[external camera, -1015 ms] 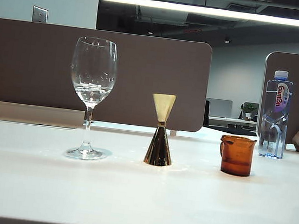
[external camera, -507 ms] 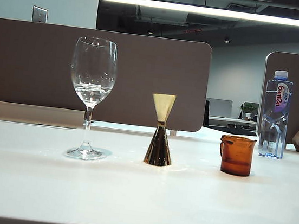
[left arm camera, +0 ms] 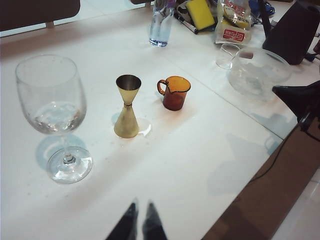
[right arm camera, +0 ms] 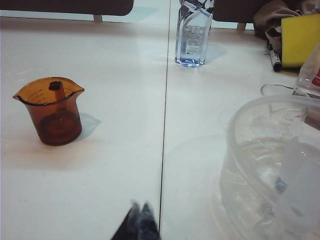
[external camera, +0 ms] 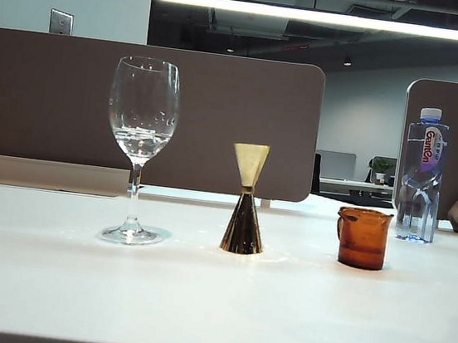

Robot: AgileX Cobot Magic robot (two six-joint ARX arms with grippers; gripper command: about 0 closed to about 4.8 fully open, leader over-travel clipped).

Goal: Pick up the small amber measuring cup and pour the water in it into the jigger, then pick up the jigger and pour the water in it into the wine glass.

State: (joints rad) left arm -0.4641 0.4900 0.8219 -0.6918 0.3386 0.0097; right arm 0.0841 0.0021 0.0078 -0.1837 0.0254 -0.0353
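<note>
The wine glass (external camera: 142, 119) stands on the left of the white table with a little water (external camera: 139, 142) in its bowl. The gold jigger (external camera: 245, 207) stands upright in the middle, pale cone up. The small amber measuring cup (external camera: 363, 238) sits to its right. No gripper shows in the exterior view. In the left wrist view my left gripper (left arm camera: 142, 206) hovers shut and empty, well short of the wine glass (left arm camera: 50, 95), jigger (left arm camera: 127, 110) and cup (left arm camera: 175, 94). My right gripper (right arm camera: 140, 206) is shut and empty, some way back from the cup (right arm camera: 51, 110).
A clear plastic water bottle (external camera: 422, 174) stands behind the cup. A large clear bowl (right arm camera: 270, 165) with water sits close beside my right gripper. A yellow sponge (right arm camera: 300, 40) and a marker lie at the back. The table's edge (left arm camera: 235, 200) runs near my left gripper.
</note>
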